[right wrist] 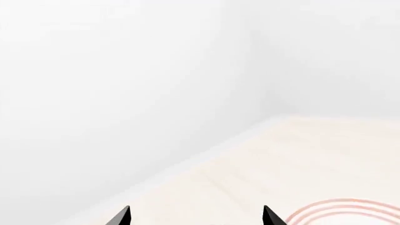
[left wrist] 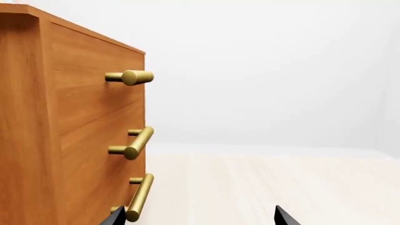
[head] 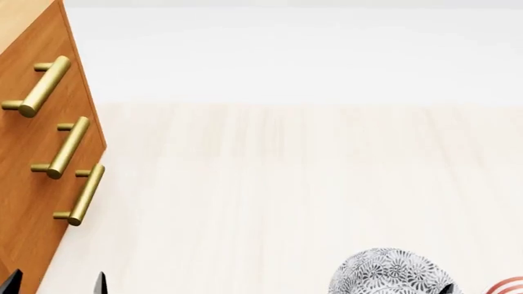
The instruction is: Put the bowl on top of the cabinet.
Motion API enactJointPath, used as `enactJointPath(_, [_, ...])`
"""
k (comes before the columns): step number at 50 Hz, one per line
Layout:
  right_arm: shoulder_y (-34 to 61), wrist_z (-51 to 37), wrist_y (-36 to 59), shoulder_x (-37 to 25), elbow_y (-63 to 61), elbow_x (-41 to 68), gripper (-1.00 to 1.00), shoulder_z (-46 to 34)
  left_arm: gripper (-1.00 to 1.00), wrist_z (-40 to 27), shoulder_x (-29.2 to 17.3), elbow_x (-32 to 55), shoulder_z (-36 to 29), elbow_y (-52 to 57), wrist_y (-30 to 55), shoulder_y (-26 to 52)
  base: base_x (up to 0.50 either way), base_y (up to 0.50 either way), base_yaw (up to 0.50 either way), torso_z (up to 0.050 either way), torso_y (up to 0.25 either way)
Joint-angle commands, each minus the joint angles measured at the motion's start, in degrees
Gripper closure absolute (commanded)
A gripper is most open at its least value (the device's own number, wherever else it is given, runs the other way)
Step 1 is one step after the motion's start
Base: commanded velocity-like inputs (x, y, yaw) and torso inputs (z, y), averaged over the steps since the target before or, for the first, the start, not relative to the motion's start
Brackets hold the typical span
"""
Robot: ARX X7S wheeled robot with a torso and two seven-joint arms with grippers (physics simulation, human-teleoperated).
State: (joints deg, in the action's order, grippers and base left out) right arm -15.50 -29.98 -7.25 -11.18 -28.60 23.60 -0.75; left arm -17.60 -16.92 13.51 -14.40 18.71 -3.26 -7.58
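Observation:
The bowl (head: 391, 274), white with a dense grey-black floral pattern, sits on the pale wooden surface at the bottom right of the head view, cut off by the frame's edge. The orange-brown cabinet (head: 29, 165) stands at the far left with three brass handles (head: 65, 148) on its front. My left gripper (head: 56, 285) is open and empty, low beside the cabinet's front. In the left wrist view the left gripper (left wrist: 200, 218) is open next to the cabinet (left wrist: 75, 131). My right gripper (right wrist: 196, 218) is open with nothing between its fingers. The bowl is out of both wrist views.
A flat white plate with red rings (head: 510, 286) lies just right of the bowl and also shows as the plate (right wrist: 350, 211) in the right wrist view. The pale wooden surface (head: 278, 184) stretches between cabinet and bowl. White walls stand behind.

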Motion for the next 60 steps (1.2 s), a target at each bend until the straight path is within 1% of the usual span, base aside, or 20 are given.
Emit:
enactJointPath(1, [-1.98,0.56,-4.73,0.78,0.56,7.24,-1.0,3.43,-1.0,-0.36,-0.28,0.17,0.01,0.38,-0.15,-0.18,0.0,0.0,0.0,0.0,0.0])
enactJointPath(12, [-2.69,-0.27,-6.63,1.62,1.21,9.95,-1.0,4.84,-1.0,-0.54,-0.4,0.39,-0.12,0.03,-0.13,0.09,0.0,0.0,0.0,0.0,0.0])
enactJointPath(21, [-3.27,-0.26,-9.05,2.72,2.62,14.21,-1.0,6.3,-1.0,-0.64,-0.43,0.47,-0.35,-0.37,-0.17,0.36,0.0,0.0,0.0,0.0,0.0])
enactJointPath(32, [-2.61,0.81,-9.61,2.37,4.56,18.54,-1.0,6.3,-1.0,-0.81,-0.63,0.6,-0.55,-0.33,-0.16,0.39,0.0,0.0,0.0,0.0,0.0])
enactJointPath(52, [-2.45,1.2,-11.73,2.86,7.38,24.14,-1.0,7.4,-1.0,-1.21,-0.94,0.85,-0.69,-0.52,-0.28,0.56,0.0,0.0,0.0,0.0,0.0])
enactJointPath(60, [-2.33,0.88,-12.31,2.95,8.03,24.54,-1.0,7.45,-1.0,-1.4,-1.05,0.88,-0.81,-0.49,-0.31,0.61,0.0,0.0,0.0,0.0,0.0])
